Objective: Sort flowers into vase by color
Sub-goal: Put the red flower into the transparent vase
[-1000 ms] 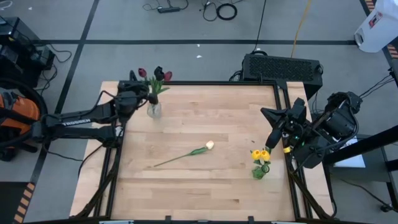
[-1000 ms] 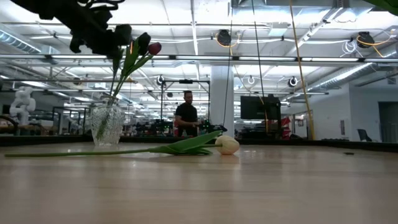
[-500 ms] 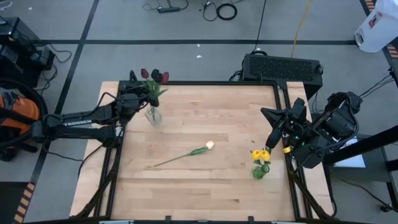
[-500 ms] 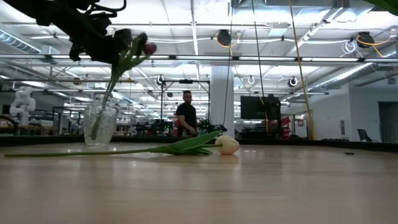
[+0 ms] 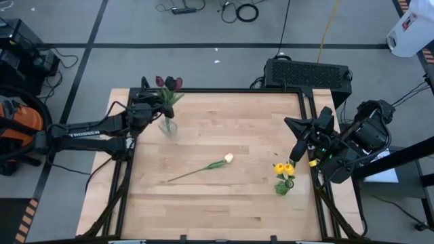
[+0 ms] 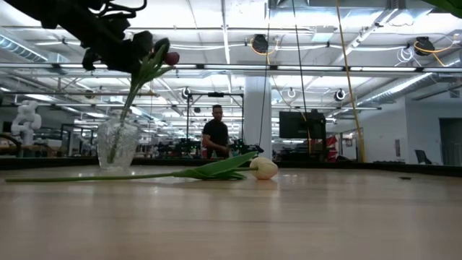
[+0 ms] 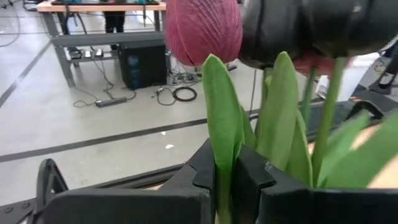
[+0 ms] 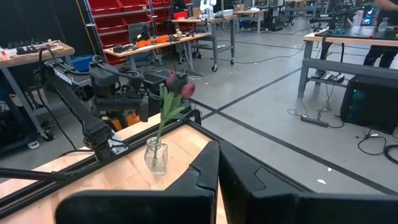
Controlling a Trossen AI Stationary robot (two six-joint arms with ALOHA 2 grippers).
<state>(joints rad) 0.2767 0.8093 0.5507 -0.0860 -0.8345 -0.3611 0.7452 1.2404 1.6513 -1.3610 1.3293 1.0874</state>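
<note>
A glass vase (image 5: 167,126) at the table's far left holds dark red and near-black tulips (image 5: 168,83), whose stems stand in it and lean. My left gripper (image 7: 224,177) reaches in level from the table's left, just above the vase's rim (image 6: 119,121), and is shut on one stem. A cream tulip (image 5: 228,158) lies flat on the table's middle, its stem running toward the near left. Yellow tulips (image 5: 284,168) stand in a second small vase (image 5: 282,188) at the near right. My right gripper (image 5: 296,150) hangs shut above them and holds nothing. My left gripper pinches a green stem with its leaf (image 7: 224,149) between its two fingers, below the dark red head (image 7: 202,28) and above the vase. The fingers come about level from the table's left and lie across the stem. The stem's lower end stands in the vase, leaning.
A black box (image 5: 308,73) sits beyond the table's far right corner. Dark frame rails run along the table's edges. A person (image 6: 216,133) stands far off in the room behind. Bare wood (image 5: 224,210) stretches along the near side.
The glass vase has shifted a little toward the table's near left. The tulip heads above it have drawn closer together. My right gripper has kept still.
</note>
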